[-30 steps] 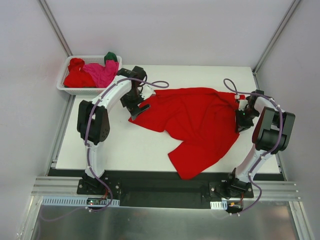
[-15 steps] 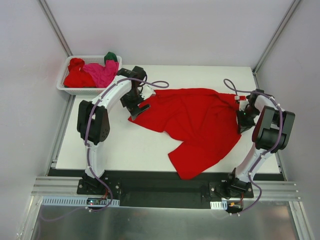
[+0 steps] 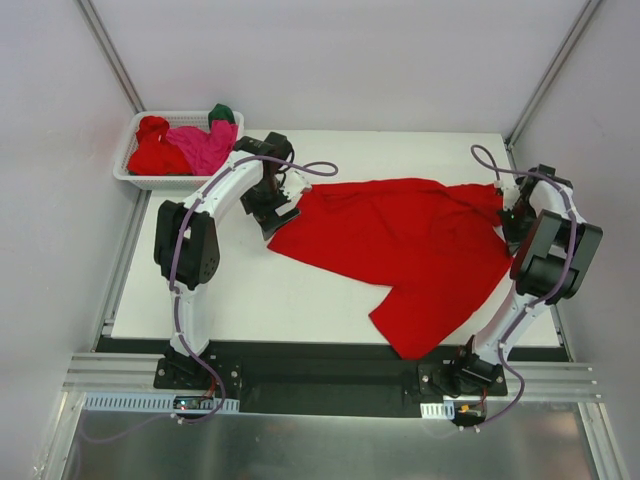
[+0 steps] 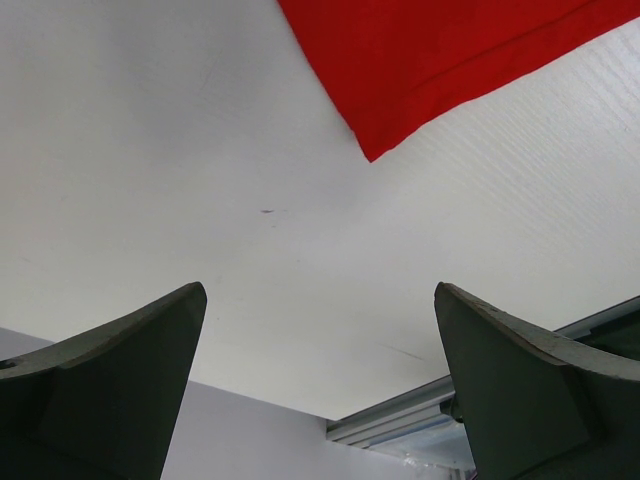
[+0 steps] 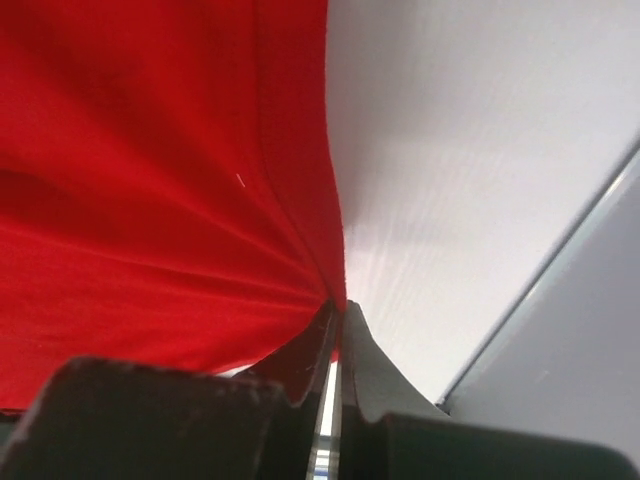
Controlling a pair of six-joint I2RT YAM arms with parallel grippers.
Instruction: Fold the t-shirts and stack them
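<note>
here a red t-shirt [image 3: 400, 245] lies spread on the table [image 3: 250, 290], its right edge pinched in the jaws of the right gripper [image 5: 337, 318], its left corner just beside the left gripper [image 4: 318, 288], jaws spread wide, and other t-shirts [image 3: 185, 145] heaped in the far-left basket [image 3: 150, 181].

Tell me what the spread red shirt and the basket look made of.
The red shirt: soft matte cloth, probably cotton knit; it drapes, creases and shows a stitched hem. The basket: white, likely rigid plastic; its thin rim and slotted-looking wall suggest moulding.
</note>
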